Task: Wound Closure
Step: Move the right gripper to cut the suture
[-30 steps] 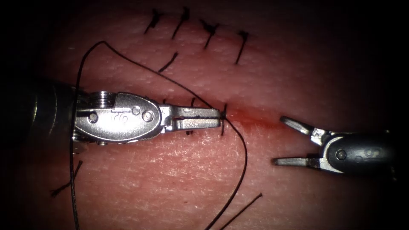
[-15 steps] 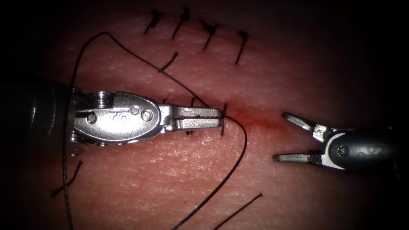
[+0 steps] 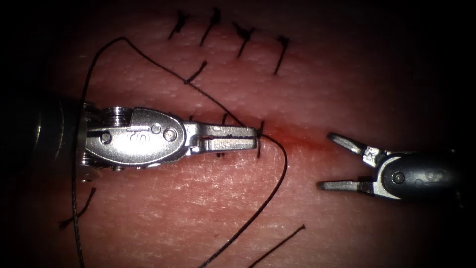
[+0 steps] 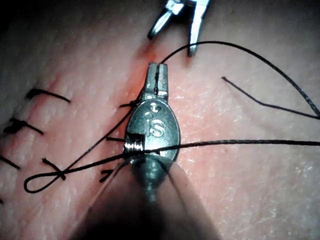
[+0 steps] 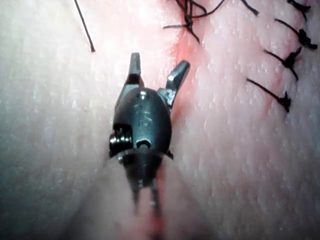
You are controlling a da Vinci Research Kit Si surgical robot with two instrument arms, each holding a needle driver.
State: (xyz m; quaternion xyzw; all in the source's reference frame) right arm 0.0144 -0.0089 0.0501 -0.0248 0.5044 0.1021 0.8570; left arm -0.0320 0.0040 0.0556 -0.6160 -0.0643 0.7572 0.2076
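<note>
Tissue (image 3: 347, 89) carries a horizontal cut (image 3: 297, 141) in the endoscope view, with red fluid (image 3: 292, 139) pooled along its open stretch between the two tools. Left end effector (image 3: 255, 138) lies along the cut line from the picture's left, jaws pressed together, pinching the thread (image 3: 277, 188) at the tip, right at the last stitch (image 3: 259, 141) placed across the cut. From that pinch point one strand curves down and away toward the lower edge; another strand runs up and left over the tissue, arches above the tool body, then drops down the left side past the shaft. Left wrist view confirms the closed jaws (image 4: 159, 75) with thread (image 4: 250, 143) crossing over the tool body and a small loop lying on the tissue beside earlier stitches. Right end effector (image 3: 329, 161) sits to the right of the cut's open stretch, jaws spread wide, holding nothing, tips apart from thread and left tool. Right wrist view shows the same spread jaws (image 5: 157, 67) hovering over the red fluid (image 5: 177, 50). Needle position cannot be told from these views. A row of finished stitches (image 3: 233, 34) stands on the tissue above the cut; a loose cut end of thread (image 3: 277, 245) lies below, apart from both tools.
</note>
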